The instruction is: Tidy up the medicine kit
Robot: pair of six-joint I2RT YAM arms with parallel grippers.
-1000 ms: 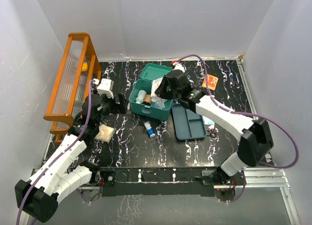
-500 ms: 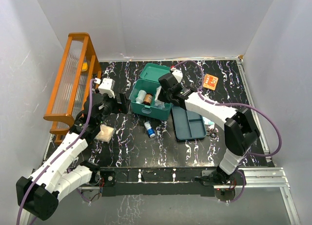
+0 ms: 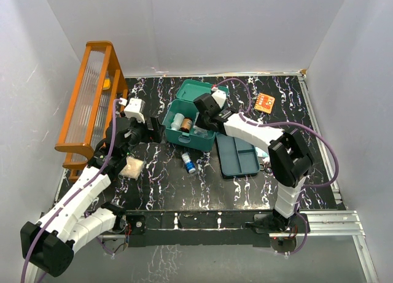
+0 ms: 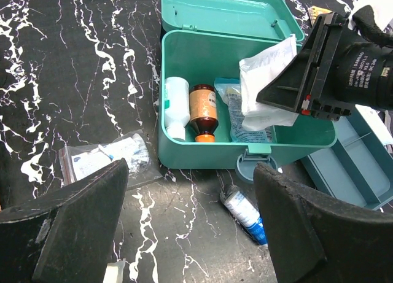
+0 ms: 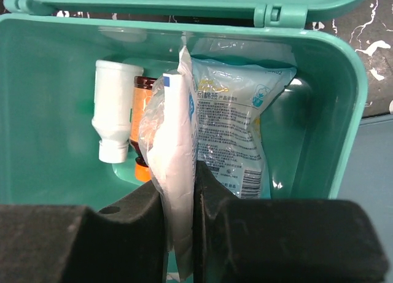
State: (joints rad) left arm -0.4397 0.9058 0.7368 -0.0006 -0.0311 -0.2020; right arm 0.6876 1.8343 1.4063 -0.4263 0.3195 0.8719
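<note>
Medicine kit (image 3: 184,140): on table (image 3: 184,191), lid open, tray insert (image 3: 238,155) lying out just right of it. Contents: white bottle (image 4: 176,108), brown bottle (image 4: 202,108), printed packet (image 5: 230,129). Right pincer (image 5: 180,197): over the box, clamped on white pouch (image 5: 175,142). Left pincer (image 4: 190,234): jaws apart, holding nothing, near the box front. Blue tube (image 4: 245,212): on table by the latch.
</note>
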